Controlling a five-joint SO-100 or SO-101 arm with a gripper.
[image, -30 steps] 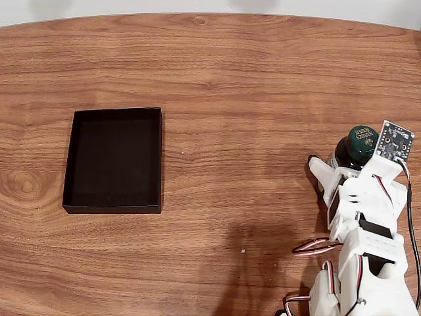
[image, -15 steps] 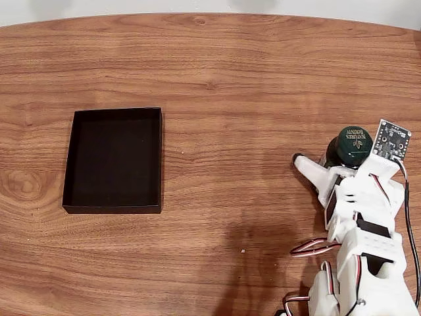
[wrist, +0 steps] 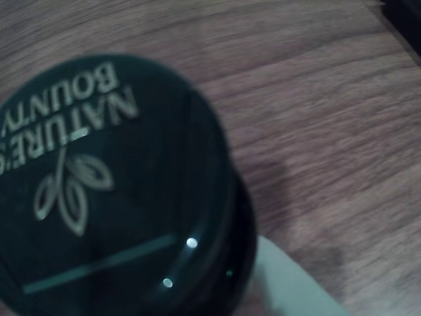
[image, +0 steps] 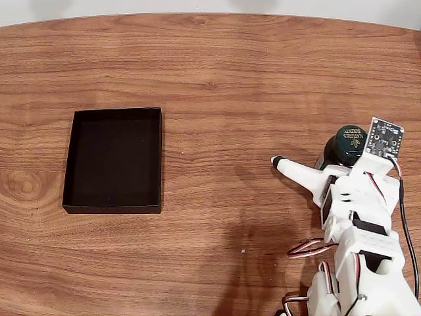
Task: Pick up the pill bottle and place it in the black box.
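Spread wide, the gripper [image: 309, 164] is seen at the right side of the table [image: 217, 72] in the fixed view: one white finger [image: 296, 172] is swung far out to the left, its dark tip resting low over the wood, while the other side of the jaw is hidden under the arm's body beside the pill bottle [image: 345, 146]. The bottle is shown standing upright on the table, its round green cap facing up, just right of the open finger and close against the gripper's base. In the wrist view the cap [wrist: 112, 184] is seen very near the lens, the "Nature's Bounty" print upside down, with a pale part of the gripper at the lower right edge.

Nothing is gripped. The black box [image: 113, 160] lies well apart on the left side of the table and holds nothing. The task is judged to be at its start: the bottle is framed by the open jaw but not closed upon, so the grasp, the lift, the carry leftward across the table and the release into the box are all left to be done.
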